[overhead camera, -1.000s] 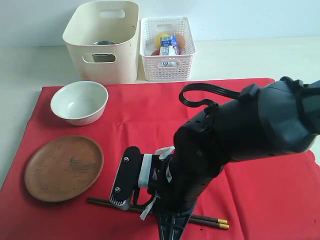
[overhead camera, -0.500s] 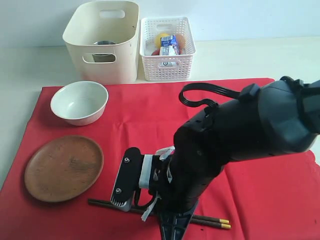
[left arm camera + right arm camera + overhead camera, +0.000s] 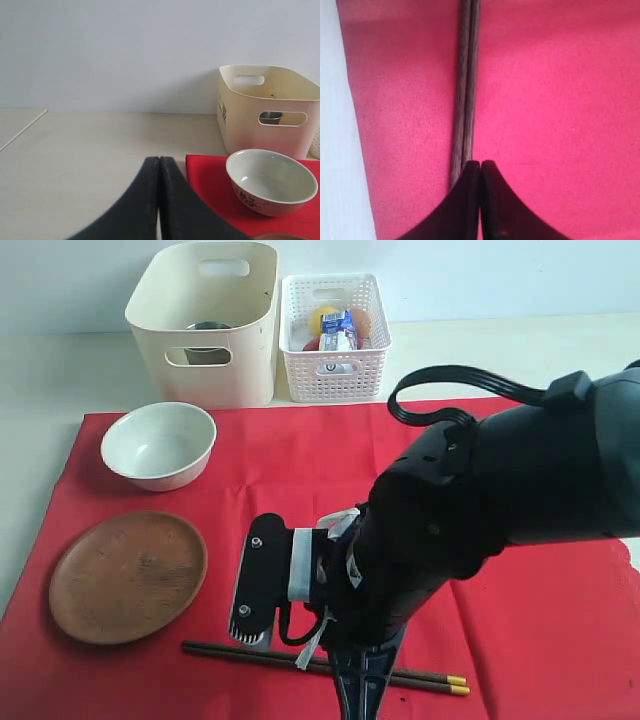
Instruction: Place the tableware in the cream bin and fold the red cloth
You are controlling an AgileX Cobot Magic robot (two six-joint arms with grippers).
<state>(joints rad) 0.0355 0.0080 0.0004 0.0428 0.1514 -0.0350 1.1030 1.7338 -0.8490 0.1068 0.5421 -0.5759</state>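
Observation:
The red cloth [image 3: 300,460] lies spread on the table. On it stand the pale bowl [image 3: 158,444] and the brown wooden plate [image 3: 128,575], and the dark gold-tipped chopsticks [image 3: 230,651] lie near its front edge. My right gripper [image 3: 480,162] is shut directly over the chopsticks [image 3: 466,100], which run under one finger; nothing shows between the jaws. My left gripper [image 3: 159,160] is shut and empty, over bare table beside the cloth's corner [image 3: 210,175] and near the bowl [image 3: 271,181]. The cream bin [image 3: 205,320] stands behind, with a steel cup [image 3: 271,117] showing through its handle.
A white lattice basket [image 3: 334,335] holding food and a milk carton stands right of the bin. My bulky right arm [image 3: 500,500] hides the cloth's middle right. In the right wrist view, pale table [image 3: 340,150] borders the cloth's edge.
My right gripper's jaws have closed. The right arm has risen a little, and the chopsticks lie slightly further right on the cloth.

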